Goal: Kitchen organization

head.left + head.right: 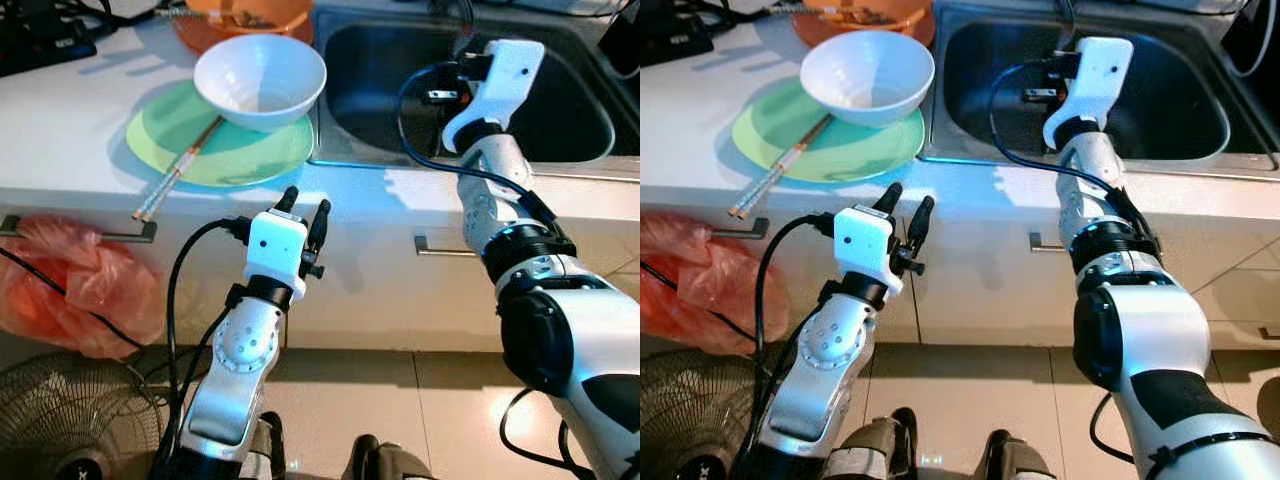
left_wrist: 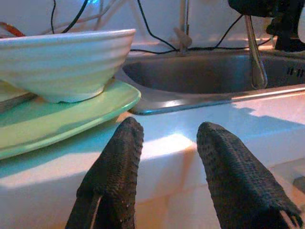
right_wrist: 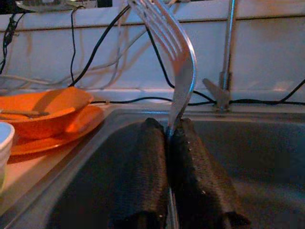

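**Fork clamped over the sink**

Here the right gripper [image 3: 169, 138] is clenched on a metal fork [image 3: 178, 71], its two black fingers [image 3: 143, 176] pressed flat against the handle and the tines sticking up past them. Seen from the head, that arm reaches out over the steel sink [image 1: 560, 120], so the fork is held above the basin, apart from its walls.

The left gripper [image 1: 303, 211] is released, its fingers spread with a clear gap between them. It hangs just in front of the white surface [image 1: 60, 130], at its front edge, pointing toward the sink.

On the surface left of the sink lies a green plate [image 1: 250, 155]. A white bowl [image 1: 260, 80] sits on the plate, toward its far side. A pair of chopsticks [image 1: 175, 172] rests slanted across the plate, one end under the bowl and the other jutting past the plate's near rim. Behind them is an orange dish [image 1: 245, 20]. Below the surface, an orange plastic bag [image 1: 75, 285] hangs by the cabinet front, and a fan [image 1: 70, 420] stands on the floor.
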Motion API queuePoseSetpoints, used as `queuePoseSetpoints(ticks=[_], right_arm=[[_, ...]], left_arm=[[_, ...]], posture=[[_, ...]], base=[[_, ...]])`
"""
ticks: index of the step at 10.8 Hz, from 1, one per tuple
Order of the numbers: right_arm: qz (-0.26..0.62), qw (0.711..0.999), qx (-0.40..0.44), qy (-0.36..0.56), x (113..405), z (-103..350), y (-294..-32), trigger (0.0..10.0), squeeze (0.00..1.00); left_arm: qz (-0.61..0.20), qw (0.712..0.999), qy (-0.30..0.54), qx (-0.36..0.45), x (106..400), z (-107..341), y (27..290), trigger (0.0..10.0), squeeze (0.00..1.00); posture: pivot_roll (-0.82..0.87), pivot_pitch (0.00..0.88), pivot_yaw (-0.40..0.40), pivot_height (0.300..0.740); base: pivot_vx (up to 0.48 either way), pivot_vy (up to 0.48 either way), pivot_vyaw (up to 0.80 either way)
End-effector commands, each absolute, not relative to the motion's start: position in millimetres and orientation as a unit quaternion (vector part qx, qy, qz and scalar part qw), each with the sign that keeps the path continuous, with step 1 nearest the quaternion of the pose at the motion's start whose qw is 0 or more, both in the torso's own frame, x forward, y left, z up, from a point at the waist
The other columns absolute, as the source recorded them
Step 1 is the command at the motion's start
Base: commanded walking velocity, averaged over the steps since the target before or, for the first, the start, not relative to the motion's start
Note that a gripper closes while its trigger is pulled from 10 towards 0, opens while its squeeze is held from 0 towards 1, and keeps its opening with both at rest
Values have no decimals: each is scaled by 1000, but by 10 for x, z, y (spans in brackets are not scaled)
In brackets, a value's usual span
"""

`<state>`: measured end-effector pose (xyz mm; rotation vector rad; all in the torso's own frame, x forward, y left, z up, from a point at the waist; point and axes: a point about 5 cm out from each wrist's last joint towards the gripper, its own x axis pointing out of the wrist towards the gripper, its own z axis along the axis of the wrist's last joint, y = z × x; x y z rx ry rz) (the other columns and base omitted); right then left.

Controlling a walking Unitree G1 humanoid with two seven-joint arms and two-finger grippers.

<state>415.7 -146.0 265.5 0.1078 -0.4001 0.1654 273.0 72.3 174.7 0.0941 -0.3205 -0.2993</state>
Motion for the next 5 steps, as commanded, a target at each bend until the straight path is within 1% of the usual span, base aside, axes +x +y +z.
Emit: queuePoseSetpoints(ticks=[1,2,5], right_arm=[[81,975,48,-201,4160,2673,-1438,10000,1000],[86,976,48,-196,4158,2641,-1408,10000,0],[91,979,50,-178,4152,2525,-1375,10000,0]], left_arm=[[-154,975,-155,48,2684,1741,679,10000,0],[-153,975,-151,50,2667,1734,680,10000,0],[-153,977,-142,52,2657,1715,681,10000,0]], posture=[[292,260,-57,740],[292,265,-56,740],[300,269,-55,740]], base=[[0,0,0],[0,0,0],[0,0,0]])
